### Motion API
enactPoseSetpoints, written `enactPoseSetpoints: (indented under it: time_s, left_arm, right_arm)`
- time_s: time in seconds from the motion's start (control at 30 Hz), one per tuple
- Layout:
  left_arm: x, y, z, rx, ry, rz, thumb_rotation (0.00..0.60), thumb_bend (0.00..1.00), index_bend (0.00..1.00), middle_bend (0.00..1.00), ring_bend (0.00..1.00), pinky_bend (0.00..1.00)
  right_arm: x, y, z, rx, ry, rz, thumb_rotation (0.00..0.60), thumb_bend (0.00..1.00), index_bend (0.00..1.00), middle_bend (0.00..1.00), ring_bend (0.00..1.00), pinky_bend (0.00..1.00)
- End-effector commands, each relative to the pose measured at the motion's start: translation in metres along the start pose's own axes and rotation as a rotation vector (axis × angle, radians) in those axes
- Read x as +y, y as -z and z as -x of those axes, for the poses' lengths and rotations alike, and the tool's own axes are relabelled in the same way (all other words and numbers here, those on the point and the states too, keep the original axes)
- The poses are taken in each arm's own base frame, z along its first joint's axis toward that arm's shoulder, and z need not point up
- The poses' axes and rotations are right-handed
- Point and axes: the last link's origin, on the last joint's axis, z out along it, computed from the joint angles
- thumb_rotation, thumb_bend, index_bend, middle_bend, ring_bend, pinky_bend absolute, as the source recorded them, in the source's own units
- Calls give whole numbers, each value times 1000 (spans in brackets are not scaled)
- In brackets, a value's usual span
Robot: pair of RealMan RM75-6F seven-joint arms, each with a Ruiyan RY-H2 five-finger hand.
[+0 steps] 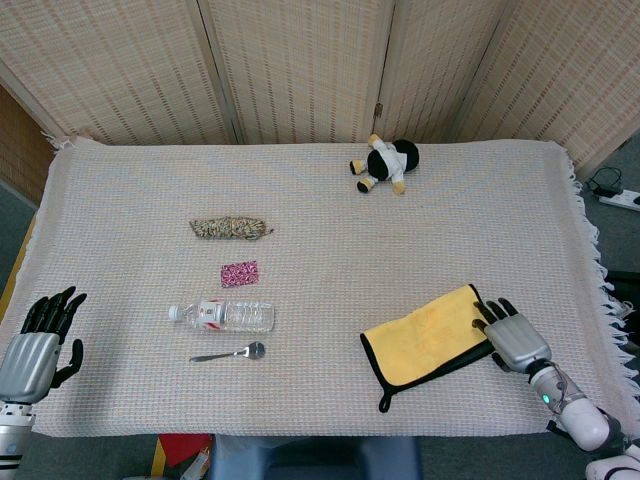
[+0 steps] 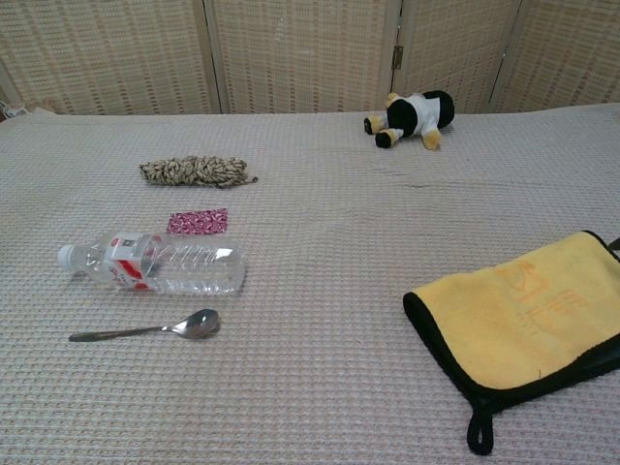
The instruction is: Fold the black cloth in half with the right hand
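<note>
The cloth [image 1: 425, 338] lies flat at the front right of the table, its yellow face up, with black trim and a black layer showing along the near edge. It fills the lower right of the chest view as the cloth [image 2: 523, 315], with a black loop [image 2: 478, 433] at its front corner. My right hand [image 1: 515, 340] is just off the cloth's right edge, fingers spread and holding nothing; I cannot tell whether its fingertips touch the cloth. My left hand [image 1: 40, 342] hovers at the front left table edge, fingers apart and empty. The chest view shows neither hand clearly.
A plastic bottle [image 1: 222, 315] and a spoon [image 1: 230, 352] lie at the front left. Behind them are a small pink patch [image 1: 239, 273] and a rope bundle [image 1: 229, 228]. A plush cow [image 1: 383, 162] sits at the back. The table's fringed right edge [image 1: 600, 290] is close to my right hand.
</note>
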Motion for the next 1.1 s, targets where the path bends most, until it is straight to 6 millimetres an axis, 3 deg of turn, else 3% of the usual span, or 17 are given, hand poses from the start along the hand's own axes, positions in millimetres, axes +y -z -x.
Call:
enactPoseSetpoints:
  time_s: [0.03,0.2,0.4,0.63,0.83,1.1]
  left_arm:
    - [0,0,1,-5,-3,-2,600,714,0,27,0,0]
    - [0,-1,2,-11,-5,-8,600,714,0,27,0,0]
    - [2,0,0,6,-2,-1,600,714,0,27,0,0]
    - [7,2,1,12,-9,17,600,714,0,27,0,0]
    - [15,5,1,24,-20,44,600,714,0,27,0,0]
    - [29,9,5,38,-34,97,600,714,0,23,0,0]
  right_arm:
    - [6,9,14,-25,-6,8,600,463,256,55,3,0]
    - [10,20,22,-21,-34,14,600,463,259,56,2,0]
    - [7,51,-11,293,-306,-23,600,464,257,53,8,0]
    - [9,98,-33,578,-354,50,600,463,27,0,0,0]
    - [3,122,-26,643,-269,196,600,463,0,0,0,0]
    - [12,120,-12,565,-335,211,600,463,0,0,0,0]
